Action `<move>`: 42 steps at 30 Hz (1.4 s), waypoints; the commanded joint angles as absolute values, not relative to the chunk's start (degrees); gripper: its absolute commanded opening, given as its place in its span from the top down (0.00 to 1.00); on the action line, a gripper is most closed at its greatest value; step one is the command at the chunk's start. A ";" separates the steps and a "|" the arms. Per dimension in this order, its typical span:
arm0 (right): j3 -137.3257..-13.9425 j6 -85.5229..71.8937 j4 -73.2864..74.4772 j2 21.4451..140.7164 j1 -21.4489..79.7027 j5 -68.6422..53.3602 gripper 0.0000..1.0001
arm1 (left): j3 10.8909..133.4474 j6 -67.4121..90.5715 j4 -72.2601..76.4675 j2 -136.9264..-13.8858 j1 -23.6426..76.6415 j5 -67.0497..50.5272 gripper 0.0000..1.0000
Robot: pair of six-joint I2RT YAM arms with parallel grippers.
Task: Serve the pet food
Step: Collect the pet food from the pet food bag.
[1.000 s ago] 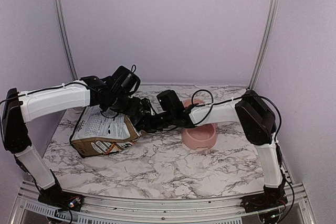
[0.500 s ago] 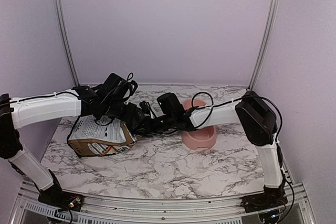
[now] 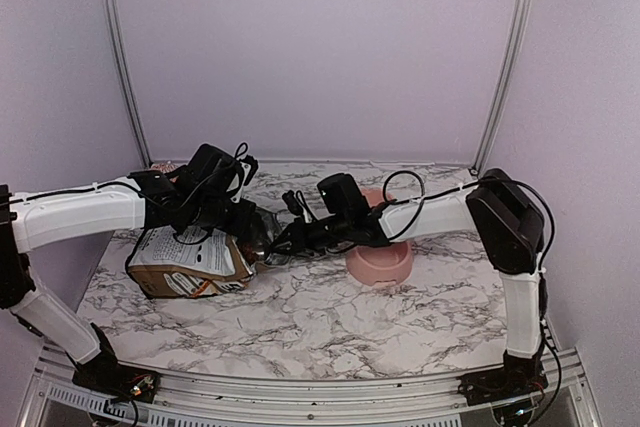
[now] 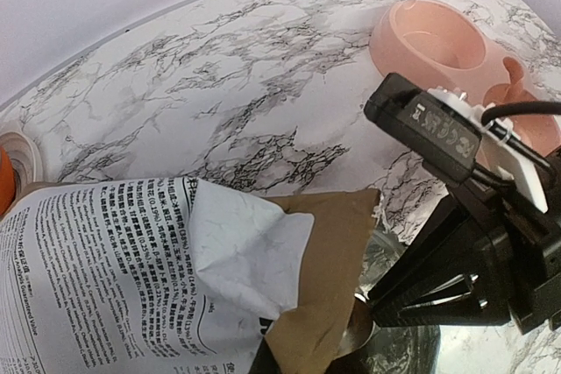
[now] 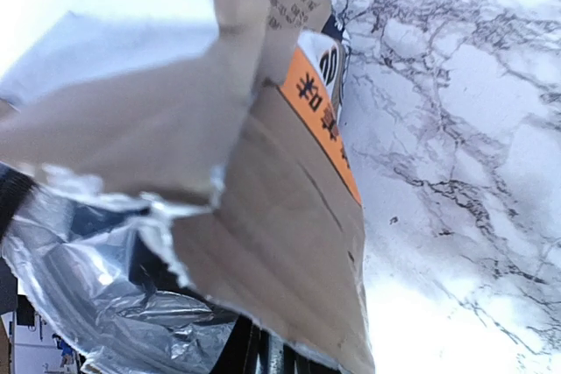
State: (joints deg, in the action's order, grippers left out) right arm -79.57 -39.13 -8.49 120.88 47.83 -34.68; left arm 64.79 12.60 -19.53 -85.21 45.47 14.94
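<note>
At the bench's (image 3: 330,319) left edge the dog-food bag (image 3: 185,259) lies on its side, its kibble hidden inside. The left fingers (image 4: 265,361) clamp its paper lip and the right fingers (image 4: 421,295) hold a metal scoop at the foil mouth. Opening seems in hand; next, draw the scoop out of the bag and towards the pink bowl (image 3: 385,265).

**A:** We log the bag (image 3: 190,262) as brown paper. Its label (image 4: 105,269) is white with dense black print.

**B:** Agreed. Up close we also get an orange strip (image 5: 320,120) with black characters, plus a crinkled silver foil lining (image 5: 96,278).

**A:** Bowl (image 3: 380,269): we call it plain pale pink, no pattern.

**B:** Table (image 3: 330,322): white marble pattern, dark grey veins. Walls (image 3: 320,47) pale lilac, posts (image 3: 120,47) silver.

**A:** We put the left arm (image 3: 85,215) and right arm (image 3: 430,215) down as white, with black joints.
</note>
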 commanded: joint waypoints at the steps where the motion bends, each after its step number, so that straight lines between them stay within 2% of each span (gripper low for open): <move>1: -79.35 -38.88 -8.30 117.09 45.59 -34.28 1.00 | 63.80 12.22 -20.39 -83.57 45.44 14.59 1.00; 19: -75.07 -39.35 -8.88 112.12 42.48 -36.91 1.00 | 63.52 12.31 -20.23 -82.89 45.44 15.18 1.00; 42: -66.36 -53.88 -31.37 110.51 38.66 -49.87 1.00 | 62.40 11.87 -18.48 -80.61 45.44 14.68 1.00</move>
